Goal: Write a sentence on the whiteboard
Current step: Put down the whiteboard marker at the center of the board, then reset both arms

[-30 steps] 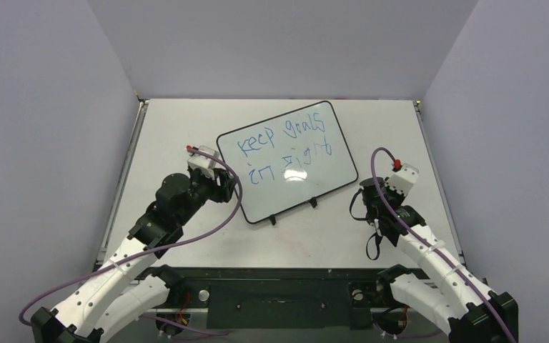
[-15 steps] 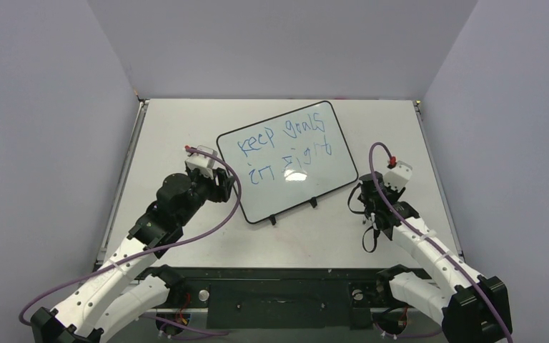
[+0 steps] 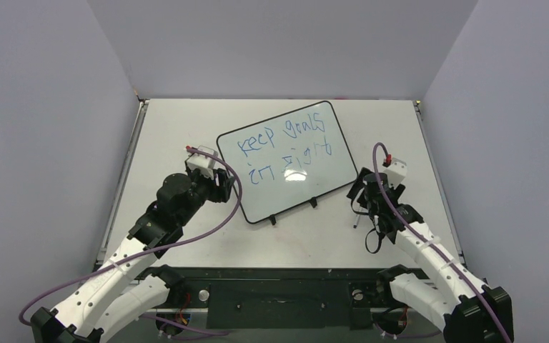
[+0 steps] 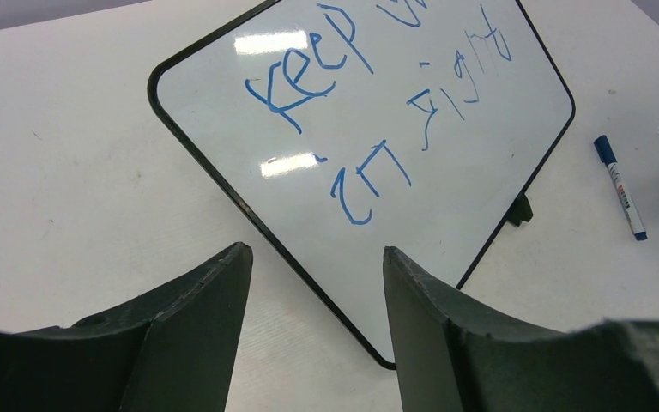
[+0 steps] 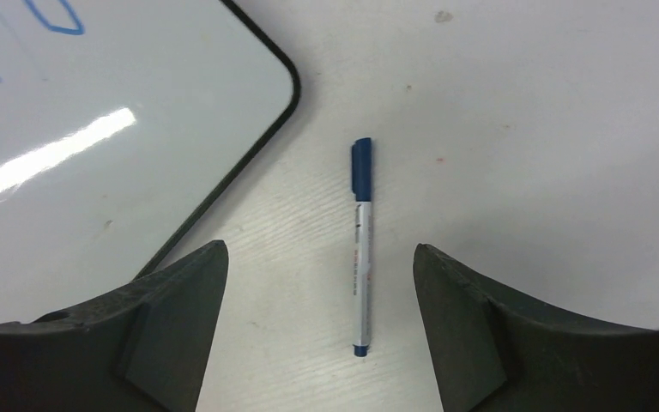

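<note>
Top and wrist views. The whiteboard [image 3: 286, 163] lies flat at the centre of the table [image 3: 171, 128], turned at an angle, its 2 clip feet on the near edge. The sentence [image 3: 282, 146], in blue, fills 2 lines: "keep goals" above "in sight". The left gripper [image 4: 313, 257] hovers at the board's near left edge, fingers apart and grasping nothing. The right gripper [image 5: 319, 249] stands just right of the board, fingers spread wide; a blue-capped marker [image 5: 361, 249] lies released on the table between them, touching neither.
</note>
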